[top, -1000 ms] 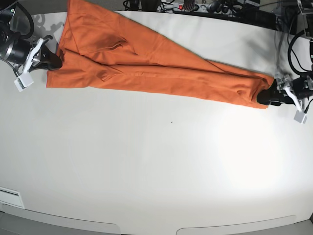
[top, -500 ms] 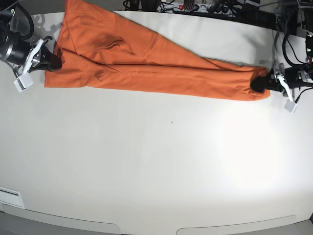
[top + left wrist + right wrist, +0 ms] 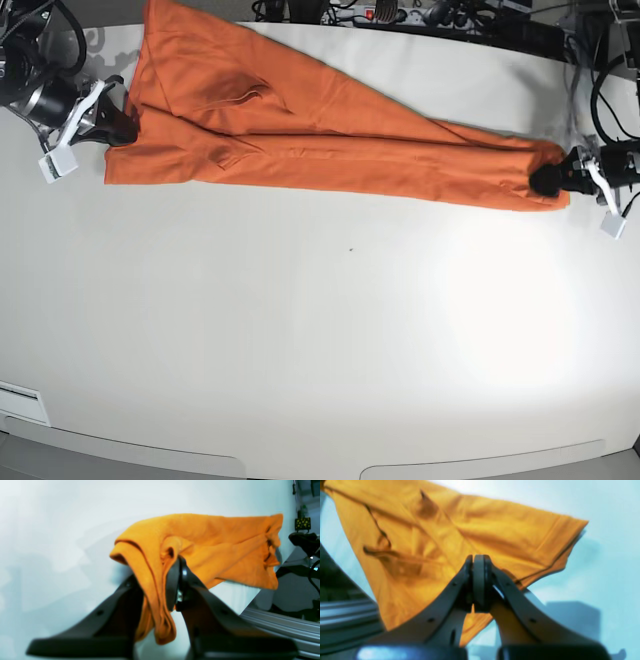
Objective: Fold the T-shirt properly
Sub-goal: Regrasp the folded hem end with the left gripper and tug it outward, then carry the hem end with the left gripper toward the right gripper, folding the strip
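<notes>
You are holding the shirt (image 3: 330, 140) stretched across the upper part of the base view, running from the upper left down to the right edge, held up above the bench (image 3: 320, 350). The left end effector (image 3: 160, 590) is clamping a bunched end of cloth at the right of the base view; in its wrist view the fabric is wadding between the fingers and hanging below them. The right end effector (image 3: 477, 580) is sitting pressed together on the wide end at the upper left, with cloth spreading away behind its tips. Gripping both ends this way is probably meant to pull the shirt taut and flatten it before a fold.

Which part each end is, hem or shoulder, you cannot tell: the neckline and tag are not showing. The shirt's top edge is running out of the base view, and both wrist views are blurring the cloth's creases.
</notes>
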